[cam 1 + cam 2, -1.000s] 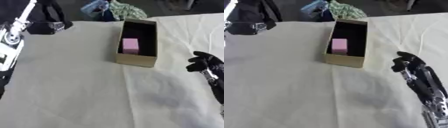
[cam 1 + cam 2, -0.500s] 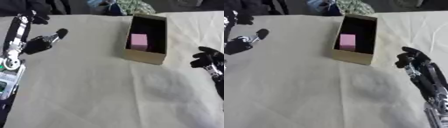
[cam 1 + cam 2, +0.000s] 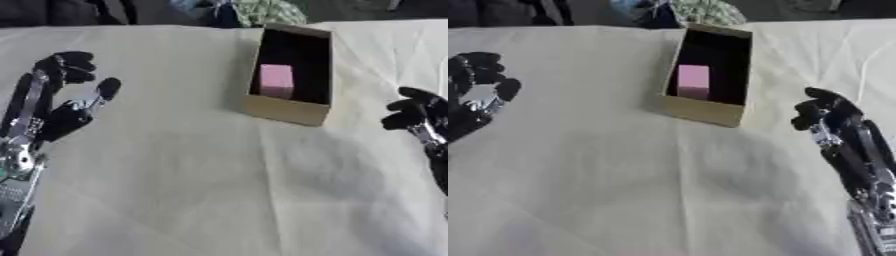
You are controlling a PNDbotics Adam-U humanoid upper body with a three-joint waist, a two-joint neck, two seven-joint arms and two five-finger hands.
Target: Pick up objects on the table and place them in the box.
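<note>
Surface (image 3: 175,190) covered in plain cream cloth, faint creases, no pattern. Box (image 3: 282,111) tan cardboard outside, inside black, at about 1 o'clock from picture centre. Pink block (image 3: 276,81) in the box, plain pale pink, slightly darker on its near face. Left robot hand (image 3: 66,107) at 9 o'clock, black fingers with silver metal along the thumb and wrist; forearm silver-grey with a small green spot. Right robot hand (image 3: 822,112) at 3 o'clock, black fingers, silver-grey links down the forearm. At 12 o'clock beyond the surface edge, green-and-white patterned fabric (image 3: 267,10) and a blue item (image 3: 191,6) against a dark background.
</note>
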